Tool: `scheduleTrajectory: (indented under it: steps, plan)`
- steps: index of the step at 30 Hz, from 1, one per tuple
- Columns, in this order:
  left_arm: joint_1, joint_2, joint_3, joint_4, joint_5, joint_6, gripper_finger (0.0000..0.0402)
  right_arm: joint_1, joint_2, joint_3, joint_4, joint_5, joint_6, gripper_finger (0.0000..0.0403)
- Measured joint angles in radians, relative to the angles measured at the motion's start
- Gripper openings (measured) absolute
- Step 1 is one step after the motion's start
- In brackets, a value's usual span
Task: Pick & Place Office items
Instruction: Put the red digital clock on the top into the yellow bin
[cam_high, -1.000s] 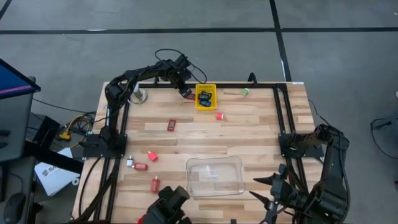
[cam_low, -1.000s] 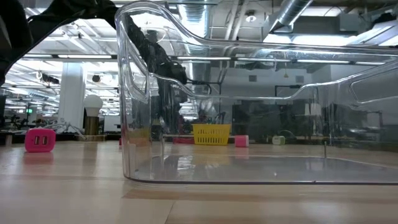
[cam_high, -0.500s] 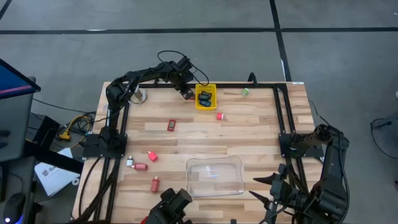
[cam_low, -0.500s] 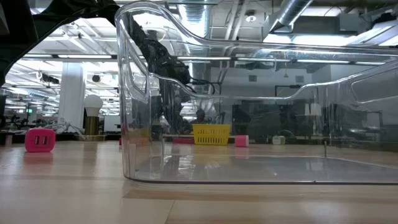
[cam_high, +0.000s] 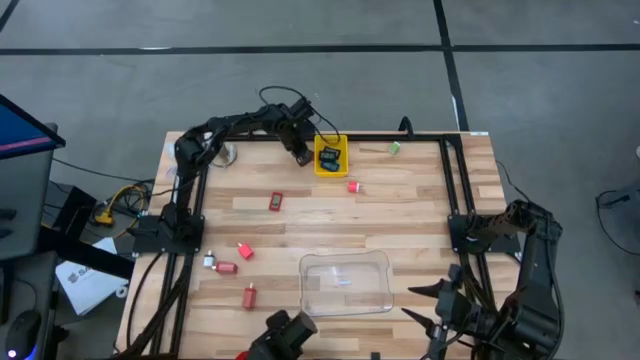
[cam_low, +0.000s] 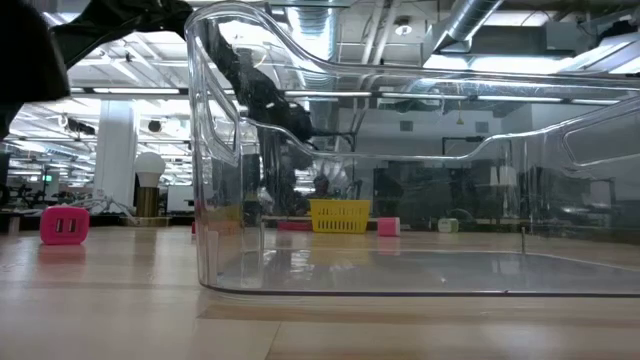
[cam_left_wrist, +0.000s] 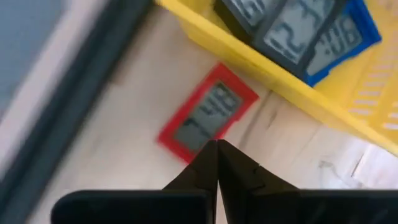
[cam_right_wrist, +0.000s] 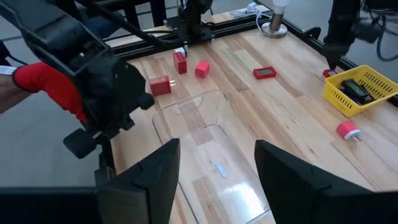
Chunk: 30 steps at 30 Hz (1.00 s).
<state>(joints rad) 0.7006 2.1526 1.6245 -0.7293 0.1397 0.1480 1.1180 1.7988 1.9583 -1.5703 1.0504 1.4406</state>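
At the counter's (cam_high: 420, 215) near edge, the right end effector (cam_right_wrist: 214, 165) waits, fingers apart, beside the clear tray (cam_high: 345, 282). Far back, beside the yellow basket (cam_high: 331, 157), the left end effector (cam_left_wrist: 217, 163) is closed, its tips hiding part of a red timer (cam_left_wrist: 208, 115).

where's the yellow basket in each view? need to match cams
High view: yellow basket at the table's far edge, centre, just right of the left gripper.
Low view: far across the table, mid-picture, seen through the clear tray.
Left wrist view: along the upper right, beside a red timer.
Right wrist view: at the right edge.
Shared landmark: the dark items inside the basket.
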Motion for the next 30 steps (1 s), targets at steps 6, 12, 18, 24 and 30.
scheduleTrajectory:
  steps: [6, 12, 18, 24, 30]
  plan:
    - [-0.007, 0.056, 0.000, 0.007, -0.028, -0.004, 0.0001, 0.011, 0.000, 0.000, 0.003, 0.010, 0.000, 0.0201]
    - [-0.005, 0.072, 0.005, 0.001, -0.017, -0.006, 0.0000, 0.014, 0.000, 0.000, 0.000, 0.015, 0.000, 0.0201]
    - [-0.024, 0.032, -0.006, -0.051, -0.009, 0.010, 0.0000, 0.014, 0.000, 0.000, 0.000, 0.024, 0.000, 0.0201]
    - [-0.031, -0.030, 0.000, 0.048, -0.017, 0.027, 0.0000, 0.014, 0.000, 0.000, 0.000, 0.031, 0.000, 0.0201]
    - [-0.008, -0.023, -0.001, 0.073, -0.028, 0.027, 0.0000, 0.013, 0.000, 0.000, 0.000, 0.033, 0.000, 0.0201]
